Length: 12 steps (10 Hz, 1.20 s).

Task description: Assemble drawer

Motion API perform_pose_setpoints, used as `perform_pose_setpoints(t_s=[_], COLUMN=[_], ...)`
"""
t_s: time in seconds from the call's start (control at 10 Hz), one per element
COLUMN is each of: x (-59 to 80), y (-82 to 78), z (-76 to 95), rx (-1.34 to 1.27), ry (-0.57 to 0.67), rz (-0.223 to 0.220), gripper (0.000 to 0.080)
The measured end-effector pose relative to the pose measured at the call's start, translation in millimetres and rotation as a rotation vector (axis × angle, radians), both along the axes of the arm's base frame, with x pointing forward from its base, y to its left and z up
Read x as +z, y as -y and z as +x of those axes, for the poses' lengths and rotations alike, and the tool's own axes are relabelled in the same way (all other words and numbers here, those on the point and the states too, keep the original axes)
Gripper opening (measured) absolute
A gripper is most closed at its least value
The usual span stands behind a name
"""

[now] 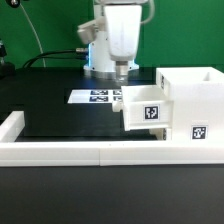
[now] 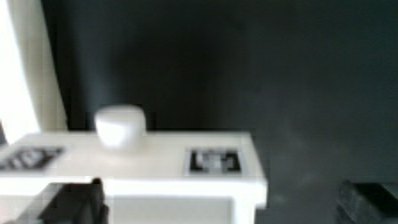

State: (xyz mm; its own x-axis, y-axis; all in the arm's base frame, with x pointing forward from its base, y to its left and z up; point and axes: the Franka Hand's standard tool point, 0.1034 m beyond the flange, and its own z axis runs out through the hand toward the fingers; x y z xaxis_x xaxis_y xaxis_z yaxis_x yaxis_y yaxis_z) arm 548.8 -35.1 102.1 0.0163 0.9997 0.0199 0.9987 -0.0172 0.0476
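The tall white box (image 1: pixel 192 100) stands at the exterior view's right, with a tag on its front. A white tray (image 1: pixel 143 110) with a tag sticks out of its left side. A second tray, shut, shows in part below it. My gripper (image 1: pixel 121 71) hangs just above and behind the tray's outer end. In the wrist view the gripper (image 2: pixel 217 205) is open, its dark fingers (image 2: pixel 63 205) wide apart. A blurred white tray part (image 2: pixel 151 165) with two tags and a round white knob (image 2: pixel 118 125) lies between and ahead of them. I cannot tell if a finger touches it.
The marker board (image 1: pixel 97 97) lies on the black table behind the tray. The long low white border wall (image 1: pixel 80 152) runs along the front and turns up the exterior view's left (image 1: pixel 10 125). The robot base (image 1: pixel 95 50) stands at the back.
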Motion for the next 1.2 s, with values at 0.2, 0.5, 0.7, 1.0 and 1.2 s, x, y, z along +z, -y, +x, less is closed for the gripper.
perform_pose_setpoints(t_s=[0.2,0.5,0.7,1.0,1.2], x=[-2.0,-23.7,-39.7,-48.6,-48.4], y=[9.9,33.7,39.2,17.9,2.3], z=[0.2,1.1,-5.2,-9.0,-8.4], rx=[0.016,0.03,0.015,0.003,-0.019], ry=[-0.001,-0.016,-0.033,-0.046,-0.057], rz=[0.002,0.097,0.167,0.177,0.175], gripper=[0.0649,0.0649,0.0649,0.0649,0.0649])
